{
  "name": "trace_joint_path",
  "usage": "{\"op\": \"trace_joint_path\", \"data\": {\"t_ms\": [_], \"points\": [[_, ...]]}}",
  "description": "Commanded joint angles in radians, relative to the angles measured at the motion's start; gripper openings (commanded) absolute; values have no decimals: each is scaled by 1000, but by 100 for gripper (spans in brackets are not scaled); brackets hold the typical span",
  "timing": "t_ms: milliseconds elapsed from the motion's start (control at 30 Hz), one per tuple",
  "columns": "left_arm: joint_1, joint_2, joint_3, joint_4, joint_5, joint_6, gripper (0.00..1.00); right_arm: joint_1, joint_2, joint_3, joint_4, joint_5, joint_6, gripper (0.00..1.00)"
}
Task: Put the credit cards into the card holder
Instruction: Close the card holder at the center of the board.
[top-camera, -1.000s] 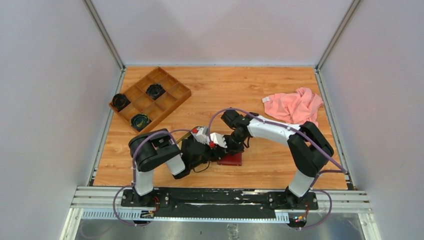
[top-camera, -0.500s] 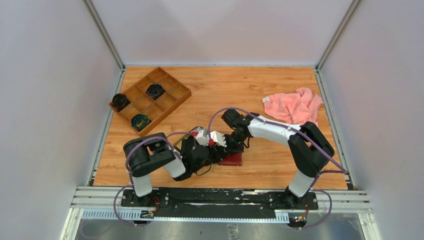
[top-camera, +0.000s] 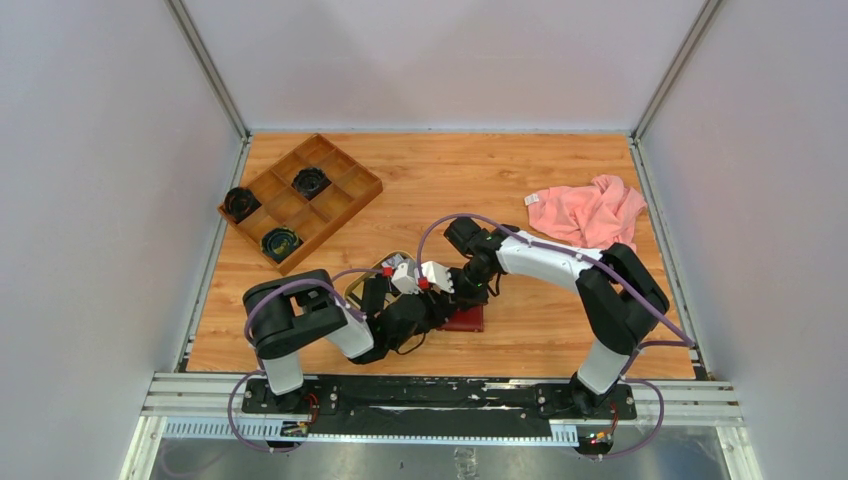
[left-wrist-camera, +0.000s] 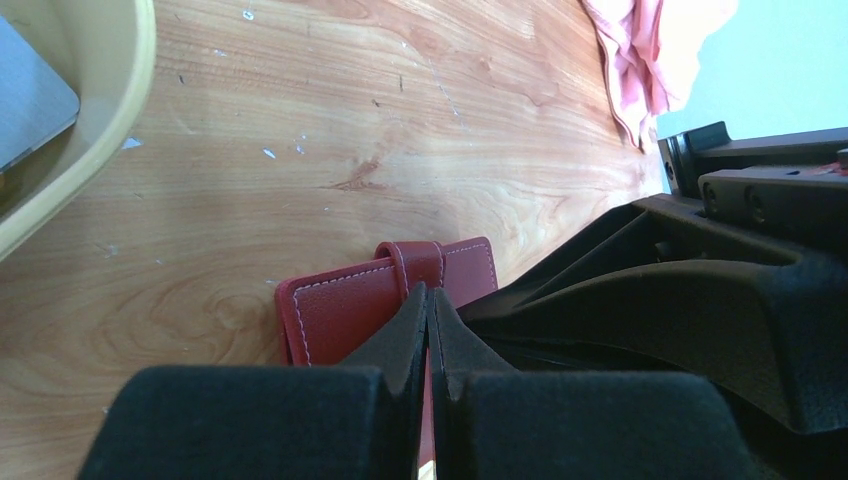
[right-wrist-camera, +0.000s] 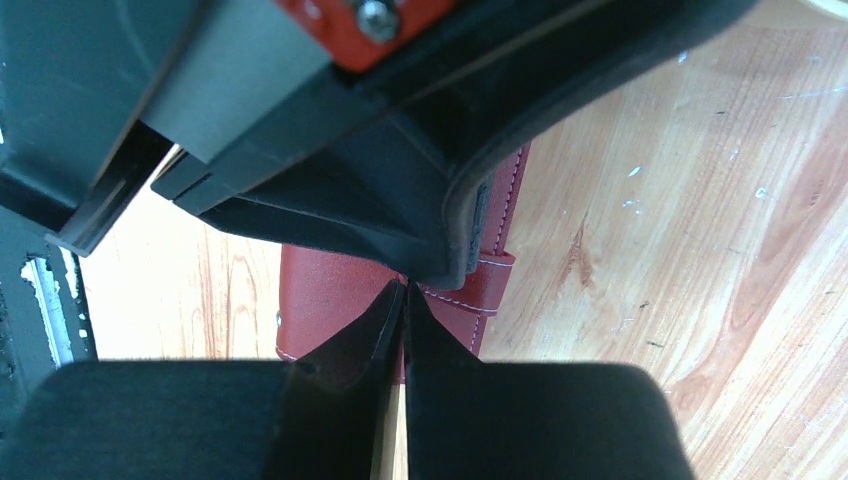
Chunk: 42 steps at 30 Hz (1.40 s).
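Observation:
The card holder (left-wrist-camera: 335, 312) (right-wrist-camera: 322, 290) is a dark red wallet lying closed on the wood, its snap tab (left-wrist-camera: 420, 262) fastened. From above only its right part (top-camera: 468, 320) shows, under both arms. My left gripper (left-wrist-camera: 428, 296) (top-camera: 443, 312) is shut, its tips resting at the tab with nothing seen between them. My right gripper (right-wrist-camera: 403, 291) (top-camera: 462, 300) meets it from the opposite side, also shut and empty, tips on the holder's cover. One greyish credit card (left-wrist-camera: 28, 92) lies in the oval tan tray (left-wrist-camera: 110, 150) to the left.
The tan tray (top-camera: 372, 270) sits just left of the grippers, partly under the left arm. A brown compartmented box (top-camera: 300, 198) with dark round items stands at the back left. A pink cloth (top-camera: 590, 212) (left-wrist-camera: 640, 50) lies at the back right.
The left arm has turned its gripper a little and its elbow has swung slightly left, uncovering more of the tan tray. The right arm and the card holder have stayed in place.

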<state>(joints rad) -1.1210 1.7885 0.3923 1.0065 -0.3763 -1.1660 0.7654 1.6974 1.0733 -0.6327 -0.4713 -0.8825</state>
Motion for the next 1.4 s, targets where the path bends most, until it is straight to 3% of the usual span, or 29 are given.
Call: {"op": "trace_joint_path", "data": {"t_ms": [0,700,1167,1367], "points": [[-78,47,8,-324,141,110,0,29,72,-3,2,36,-28,5],[-92,47,26,-365,121,112,0,103,137,53,-28,28,45,5],[-92,22,7,-359,107,115,0,189,280,91,-41,87,153,1],[-92,4,-4,-359,88,115,0,235,341,107,-49,199,185,1]]}}
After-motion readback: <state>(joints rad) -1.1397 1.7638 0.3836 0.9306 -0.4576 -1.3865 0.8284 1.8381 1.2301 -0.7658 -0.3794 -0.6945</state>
